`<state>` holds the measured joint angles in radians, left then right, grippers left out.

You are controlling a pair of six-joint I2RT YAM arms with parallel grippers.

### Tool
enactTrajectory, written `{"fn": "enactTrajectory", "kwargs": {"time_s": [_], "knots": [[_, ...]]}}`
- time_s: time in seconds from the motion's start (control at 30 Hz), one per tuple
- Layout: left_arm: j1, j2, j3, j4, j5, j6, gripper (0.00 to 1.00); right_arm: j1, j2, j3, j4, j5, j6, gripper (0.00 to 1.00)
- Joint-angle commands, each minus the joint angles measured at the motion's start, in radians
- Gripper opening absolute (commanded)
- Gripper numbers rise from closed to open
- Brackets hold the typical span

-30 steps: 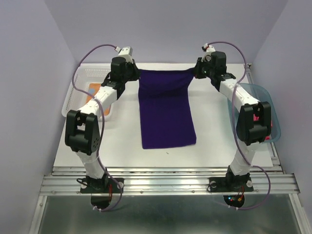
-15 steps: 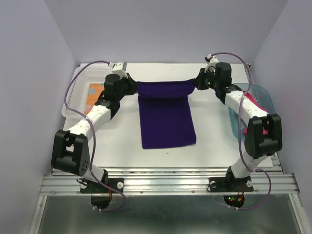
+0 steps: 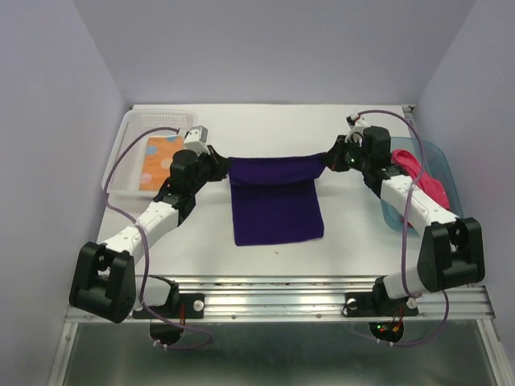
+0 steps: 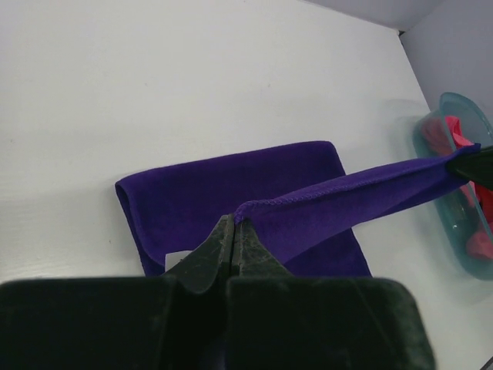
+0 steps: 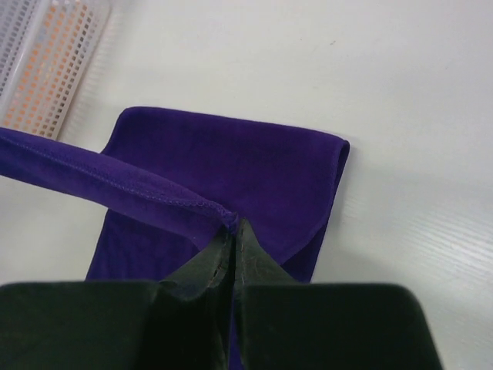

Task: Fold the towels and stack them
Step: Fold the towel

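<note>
From above, the dark purple cloth towel is seen on the white table, its far edge held up and stretched between the left gripper and the right gripper. An orange dotted towel lies in the clear plastic basket, and a pink-red towel in the teal translucent tub.

In the left wrist view, the fingers are pinched tight on one hem corner.

In the right wrist view, the other corner is clamped likewise.

Clear basket far-left on white table; teal tub at right edge.
</note>
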<state>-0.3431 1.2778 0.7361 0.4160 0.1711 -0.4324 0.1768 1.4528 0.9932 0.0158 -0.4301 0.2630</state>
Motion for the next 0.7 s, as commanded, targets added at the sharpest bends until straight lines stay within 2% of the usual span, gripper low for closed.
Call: {"fn": "enactTrajectory", "kwargs": {"time_s": [0.0, 0.2, 0.33, 0.67], "knots": [[-0.01, -0.073, -0.053, 0.072, -0.028, -0.019, 0.0, 0.007, -0.087, -0.071, 0.046, -0.01, 0.024, 0.01], [-0.036, -0.089, -0.13, 0.102, -0.03, -0.051, 0.0, 0.016, -0.152, -0.146, 0.058, -0.019, 0.03, 0.01], [-0.072, -0.083, -0.182, 0.121, -0.065, -0.074, 0.0, 0.016, -0.147, -0.191, 0.064, -0.012, 0.035, 0.01], [-0.086, -0.058, -0.289, 0.15, -0.087, -0.127, 0.0, 0.027, -0.112, -0.292, 0.098, 0.005, 0.111, 0.01]]}}
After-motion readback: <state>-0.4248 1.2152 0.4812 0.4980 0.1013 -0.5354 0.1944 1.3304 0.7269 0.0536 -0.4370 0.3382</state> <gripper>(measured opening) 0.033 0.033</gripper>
